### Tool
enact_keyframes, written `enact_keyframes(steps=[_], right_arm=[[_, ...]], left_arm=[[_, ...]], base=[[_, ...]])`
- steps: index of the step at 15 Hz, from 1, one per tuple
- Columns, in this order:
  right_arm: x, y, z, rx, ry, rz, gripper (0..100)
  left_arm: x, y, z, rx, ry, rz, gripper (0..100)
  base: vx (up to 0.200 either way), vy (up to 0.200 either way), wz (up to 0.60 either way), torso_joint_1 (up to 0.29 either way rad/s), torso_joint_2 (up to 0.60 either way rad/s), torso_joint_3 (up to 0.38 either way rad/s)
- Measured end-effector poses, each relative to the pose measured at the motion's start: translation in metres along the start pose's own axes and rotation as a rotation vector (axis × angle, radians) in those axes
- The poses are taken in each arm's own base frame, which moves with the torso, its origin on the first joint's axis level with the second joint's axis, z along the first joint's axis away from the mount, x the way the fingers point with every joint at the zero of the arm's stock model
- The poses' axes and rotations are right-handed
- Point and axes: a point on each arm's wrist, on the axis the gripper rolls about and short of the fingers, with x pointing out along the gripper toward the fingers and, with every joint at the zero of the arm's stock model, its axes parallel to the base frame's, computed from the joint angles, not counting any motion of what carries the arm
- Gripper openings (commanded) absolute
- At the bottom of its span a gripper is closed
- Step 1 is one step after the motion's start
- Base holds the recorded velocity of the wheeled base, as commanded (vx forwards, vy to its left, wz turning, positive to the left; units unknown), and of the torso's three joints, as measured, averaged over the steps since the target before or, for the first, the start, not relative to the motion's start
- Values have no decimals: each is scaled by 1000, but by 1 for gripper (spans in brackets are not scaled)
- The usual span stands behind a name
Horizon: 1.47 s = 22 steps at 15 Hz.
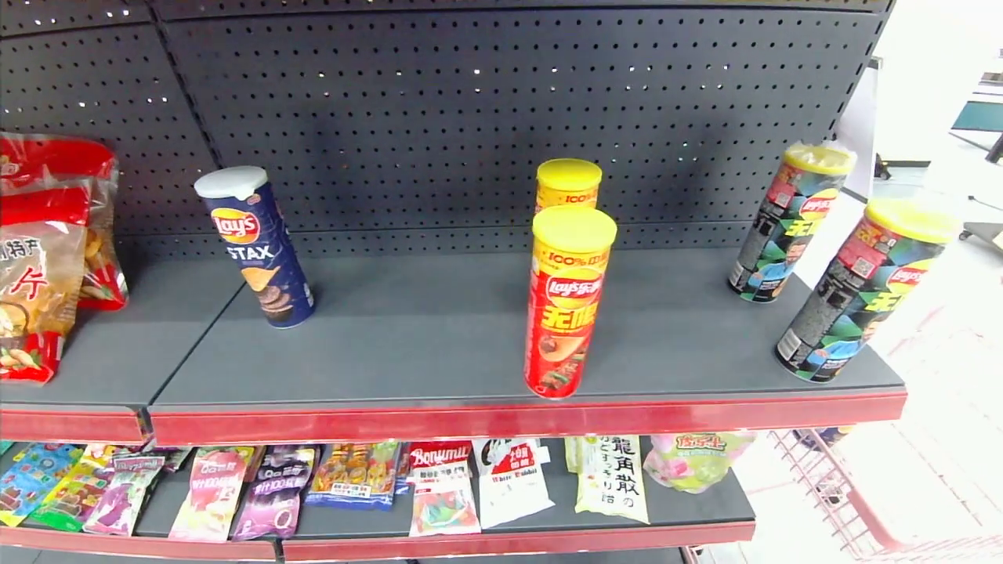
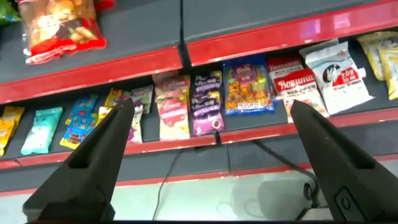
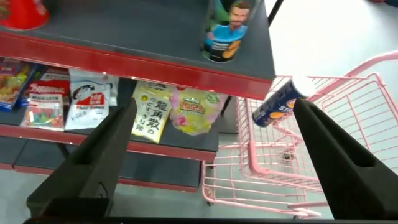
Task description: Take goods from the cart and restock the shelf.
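Spanning the head view, the upper shelf (image 1: 407,345) is a dark grey deck with a red front lip, backed by a perforated panel (image 1: 470,94). Beneath it, the lower shelf (image 1: 697,509) has the same grey deck and red lip. A pink wire cart (image 3: 372,63) stands on the floor past the right end of the shelving, near the corner of the upper shelf.

The left end effector (image 2: 211,106) is spread wide with nothing between its fingers and faces the front of the lower shelf. The right end effector (image 3: 214,104) is also wide open and empty, facing the right end of the shelving and the cart.

A cluster of red and clear snack bags (image 1: 39,258) stands at the far left of the upper shelf. Two black-and-green cans with yellow lids stand upright at the right end, one (image 1: 787,227) towards the back and the other (image 1: 862,294) at the front corner. A red can (image 1: 564,305) with a yellow lid stands upright near the front lip around the middle. A second yellow-lidded can (image 1: 568,184) stands directly behind it, mostly hidden. A blue can (image 1: 257,249) with a white lid stands upright left of centre, well apart from the others.

Another blue can with a white lid (image 3: 280,106) lies tilted in the cart, at the side nearest the shelving. Small flat packets (image 1: 353,478) of sweets and snacks lie in a row along the lower shelf.
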Motion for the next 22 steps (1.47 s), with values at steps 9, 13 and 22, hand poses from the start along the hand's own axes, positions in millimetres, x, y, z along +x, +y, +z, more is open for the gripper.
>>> enact_keyframes(steps=[9, 13, 22], right_arm=[[1, 0, -2, -9, 5, 5, 100], [2, 1, -5, -10, 15, 7, 100], [3, 2, -9, -11, 27, 10, 100]], left_arm=[[-2, 0, 0, 33, -18, -13, 100], [-5, -1, -3, 44, -49, -69, 100], [-13, -3, -6, 42, -122, -181, 100]], base=[[0, -178, 0, 4, 4, 2], [0, 0, -150, -2, -1, 1], [0, 0, -400, 2, 2, 1]])
